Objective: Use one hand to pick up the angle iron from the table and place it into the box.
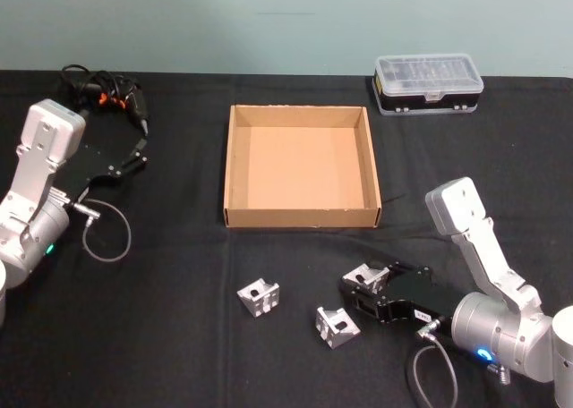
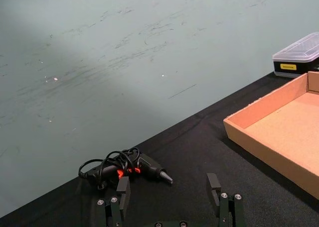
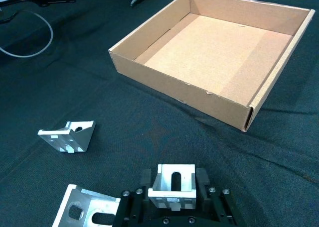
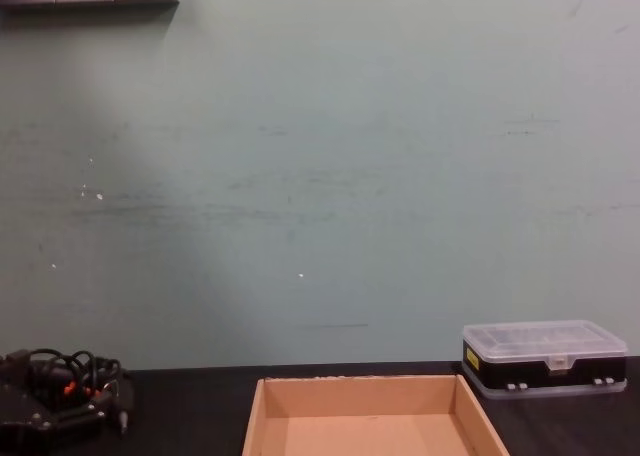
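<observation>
Bare silvery metal sits pinched between the black fingers (image 3: 201,178) of the right hand (image 1: 367,284). It is an angle iron (image 3: 173,183), slotted face showing, and both fingers are closed flat against its sides. The grip takes it across its two parallel faces, which I'd judge is why the hand lies low and level: flat pads hold better there than on a sloped edge. Whether the piece has left the tabletop (image 1: 179,265) I cannot tell.

Ahead of the fingers and well apart from them stands the box (image 1: 303,217), with nothing in it and its near wall facing the hand. The carry looks like a lift to clear that low wall, then a move forward over it.

A second angle iron (image 1: 337,327) lies just beside the fingers and a third (image 1: 258,298) lies farther off on the same side. The nearer one could be clipped by a sideways swing, so going up first seems wise.

The left hand (image 2: 168,189) rests far across the tabletop with its fingers spread wide and holding nothing. A corded hot glue gun lies beyond its fingertips. A small case with a clear lid (image 1: 428,84) stands past the box, out of the way.
</observation>
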